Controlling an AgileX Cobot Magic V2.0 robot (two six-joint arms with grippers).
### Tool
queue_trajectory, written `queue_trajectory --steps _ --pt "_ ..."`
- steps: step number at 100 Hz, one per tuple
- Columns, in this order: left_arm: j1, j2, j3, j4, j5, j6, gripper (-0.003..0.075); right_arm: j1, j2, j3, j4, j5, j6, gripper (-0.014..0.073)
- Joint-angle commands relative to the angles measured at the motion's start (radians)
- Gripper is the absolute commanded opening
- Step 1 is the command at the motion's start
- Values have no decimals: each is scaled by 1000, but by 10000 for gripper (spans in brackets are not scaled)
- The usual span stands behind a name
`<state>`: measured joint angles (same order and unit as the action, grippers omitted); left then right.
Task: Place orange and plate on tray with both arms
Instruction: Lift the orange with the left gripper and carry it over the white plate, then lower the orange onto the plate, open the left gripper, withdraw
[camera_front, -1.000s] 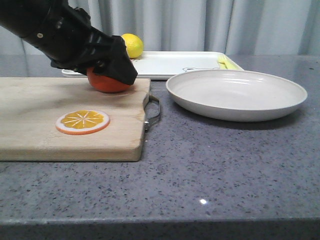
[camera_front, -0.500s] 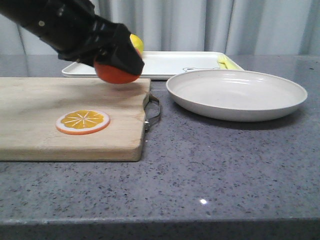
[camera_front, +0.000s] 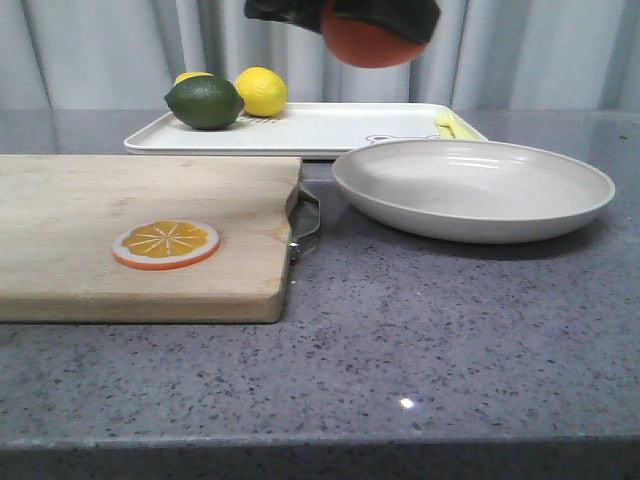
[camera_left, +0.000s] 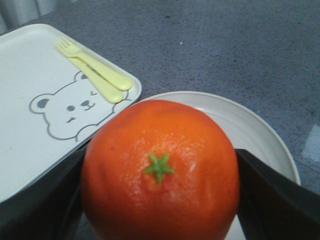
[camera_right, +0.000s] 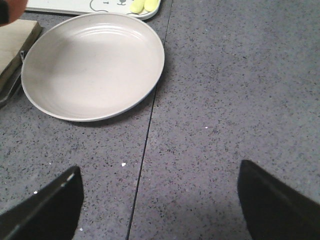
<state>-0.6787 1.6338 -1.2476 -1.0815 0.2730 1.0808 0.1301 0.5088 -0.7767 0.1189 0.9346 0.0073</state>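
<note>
L gripper (camera_left: 160, 200) clamped on glossy round orange (camera_front: 375, 40), held high w/ flat white rectangular tray (camera_front: 330, 125) below & behind; R gripper (camera_right: 160, 205) spread empty, nearer wide off-white plate (camera_right: 92, 65).

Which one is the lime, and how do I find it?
Find the flat rectangular white tray at the back of the grey stone table. On the tray's left end sits the dark green oval lime. The round yellow lemon beside it is bright, and only the lime is green.

orange (camera_left: 160, 170) – dimpled, glossy | plate (camera_right: 92, 65) – smooth, glazed | cutting board (camera_front: 120, 230) – matt wood
</note>
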Motion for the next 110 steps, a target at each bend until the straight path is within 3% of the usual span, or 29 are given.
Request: queue_trajectory --steps 1,36,69,78,101,110 --pt "-33 2 -61 -15 -40 -2 295 -3 11 -33 5 -66 -1 624" --pt "-62 187 -166 -24 -34 -2 295 -3 11 -33 5 -65 -1 624" --pt "-62 247 -167 -47 -11 -2 307 -3 11 -33 5 -65 -1 624" --pt "-62 250 -167 -47 -6 -2 375 -3 11 -33 5 -65 -1 624" --pt "-62 250 -167 -47 2 -2 686 -3 11 -33 5 -65 -1 624" --pt "-62 248 -167 -60 28 -2 689 -3 11 -33 5 -65 -1 624"
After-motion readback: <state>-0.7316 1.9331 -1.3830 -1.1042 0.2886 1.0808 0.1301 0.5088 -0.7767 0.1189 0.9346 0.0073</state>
